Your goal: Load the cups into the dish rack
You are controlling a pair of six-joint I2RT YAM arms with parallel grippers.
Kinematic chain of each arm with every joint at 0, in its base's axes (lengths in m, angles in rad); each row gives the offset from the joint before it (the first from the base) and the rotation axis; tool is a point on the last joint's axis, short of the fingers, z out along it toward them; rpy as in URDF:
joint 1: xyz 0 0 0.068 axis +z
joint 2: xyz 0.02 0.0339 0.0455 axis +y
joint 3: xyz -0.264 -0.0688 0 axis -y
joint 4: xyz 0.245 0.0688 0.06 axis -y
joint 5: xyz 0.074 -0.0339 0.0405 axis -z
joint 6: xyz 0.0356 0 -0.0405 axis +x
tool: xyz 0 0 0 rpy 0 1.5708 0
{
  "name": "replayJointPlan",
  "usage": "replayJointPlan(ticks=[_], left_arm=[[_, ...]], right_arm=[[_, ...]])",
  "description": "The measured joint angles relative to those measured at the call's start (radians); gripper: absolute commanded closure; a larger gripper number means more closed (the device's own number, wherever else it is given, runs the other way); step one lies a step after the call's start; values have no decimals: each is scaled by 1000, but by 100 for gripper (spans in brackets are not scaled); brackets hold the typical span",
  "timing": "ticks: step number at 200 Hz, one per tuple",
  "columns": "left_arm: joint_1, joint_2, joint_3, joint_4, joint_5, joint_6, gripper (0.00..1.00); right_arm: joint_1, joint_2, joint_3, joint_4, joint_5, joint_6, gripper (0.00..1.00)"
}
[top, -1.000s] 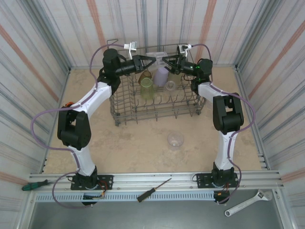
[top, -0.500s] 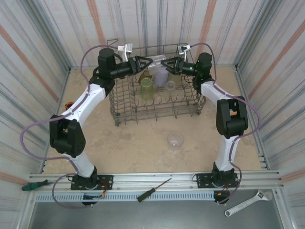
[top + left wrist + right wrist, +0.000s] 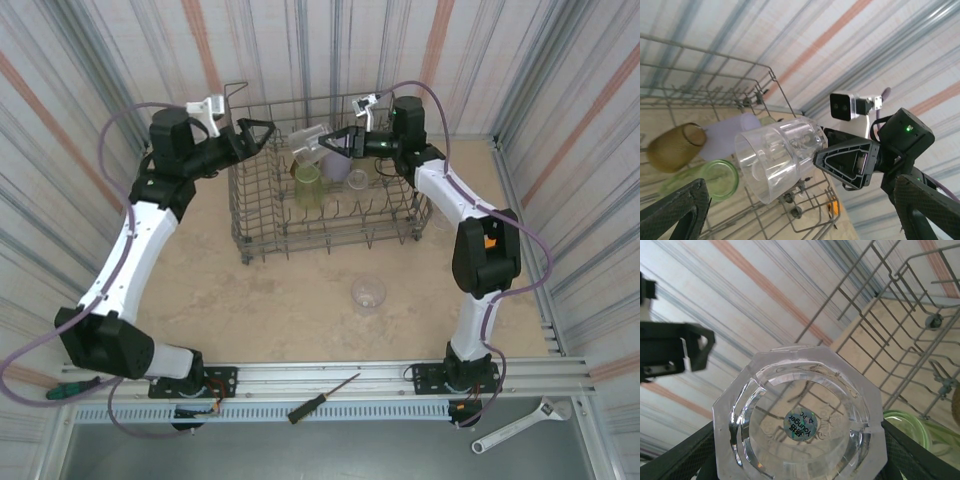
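Clear cup (image 3: 775,162) clamped in the right claw (image 3: 325,141), tilted above the dish rack (image 3: 255,210); left claw (image 3: 262,132) gapes wide, holding nothing, over the rack's left rim.

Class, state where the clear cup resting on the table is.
In the top view, the clear cup sits on the near side of the dish rack, right of centre, between the rack and the right arm's base.

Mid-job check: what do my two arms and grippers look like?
The left arm and right arm are white shells with black joints, trailed by purple cables. The left gripper and right gripper have black triangular fingers and white cameras. The right elbow partly hides an orange object.
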Motion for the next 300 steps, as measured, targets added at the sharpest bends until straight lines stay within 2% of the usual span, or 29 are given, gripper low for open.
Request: replayJointPlan(ticks=[60,106,144,183,237,300], left_arm=[[95,-53,-59,-126,-30,40,1],[174,-77,-67,-227,-35,74,1],[218,-130,-84,-263,-35,92,1],[219,-135,-100,-277,-28,99,1],[221,-135,-117,-302,-10,103,1],[251,-136,-130,-304,12,122,1]], right_arm=[[98,0,121,-322,122,-344,51],[192,0,154,-462,243,-531,51],[243,2,199,-554,332,-630,51],[296,15,274,-595,398,-723,51],[385,120,364,-681,510,-833,52],[402,175,370,-694,570,-890,54]])
